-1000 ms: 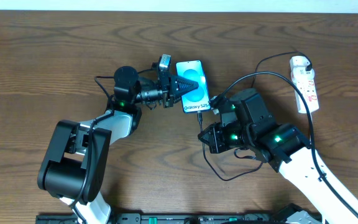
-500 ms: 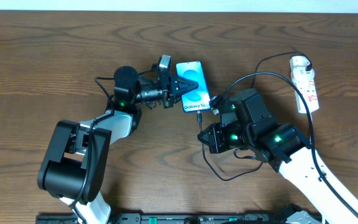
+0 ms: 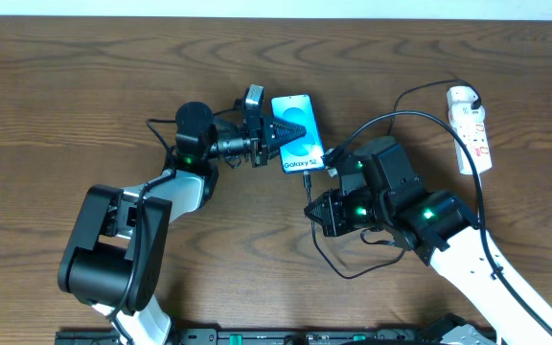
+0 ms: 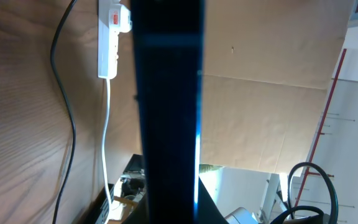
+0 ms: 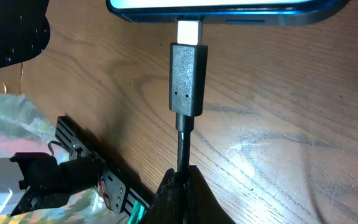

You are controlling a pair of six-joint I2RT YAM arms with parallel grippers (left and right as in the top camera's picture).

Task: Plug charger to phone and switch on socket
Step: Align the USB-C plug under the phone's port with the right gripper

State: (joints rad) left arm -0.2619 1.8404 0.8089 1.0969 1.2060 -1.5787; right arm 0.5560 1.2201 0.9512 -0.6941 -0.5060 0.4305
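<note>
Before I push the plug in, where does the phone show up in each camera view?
Overhead: the phone lies upper centre, screen up.
Left wrist: edge-on, a dark upright band down the middle.
Right wrist: only its dark edge along the top.
Shared landmark: the charger, meeting the phone's edge in overhead and right wrist; its black cable shows at left in the left wrist view.

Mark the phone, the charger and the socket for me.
phone (image 3: 305, 149): overhead view, on the lower half of the blue screen.
charger (image 5: 188, 78): right wrist view, on the black plug housing.
socket (image 3: 473, 134): overhead view, on the middle of the white strip body.
</note>
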